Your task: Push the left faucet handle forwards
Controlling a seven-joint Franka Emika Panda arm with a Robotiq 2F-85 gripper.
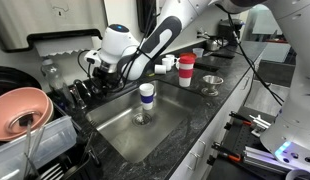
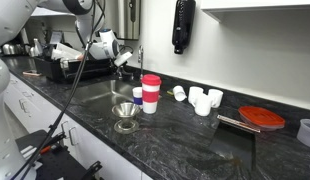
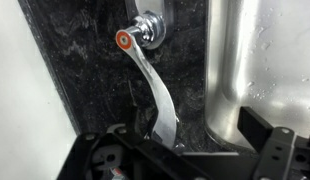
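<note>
Jaws of the gripper (image 3: 185, 160) stand wide apart and hold nothing. In the wrist view its two dark fingers frame the lower edge of the picture. The left faucet handle (image 3: 155, 90) lies just beside the sink basin (image 3: 260, 60), over the dark stone counter (image 3: 75, 100). Its near end reaches in between the open fingers. Whether either finger touches it cannot be told.

Hazards, judged from this position:
- The lever is narrow and polished. A finger that meets it off-centre is likely to slide along it or slip off.
- With the jaws this wide, a push that does not bring a finger against the lever lets it pass through the gap untouched.
- A descent that goes too low would drive the fingers into the counter beside the basin.
- Travel past the lever's stop would load its fitting.

Appearance: a slim, gently curved blade of bright metal. Its far end carries an orange ring with a pale centre, just beside a round chrome fitting (image 3: 150, 28).

Farther out, in an exterior view, a white cup with a blue band (image 1: 146, 95) stands inside the basin. A red cup (image 1: 185, 66) stands on the counter past the basin's far corner. Both are well apart from the gripper. The handle cannot be made out in either exterior view.
</note>
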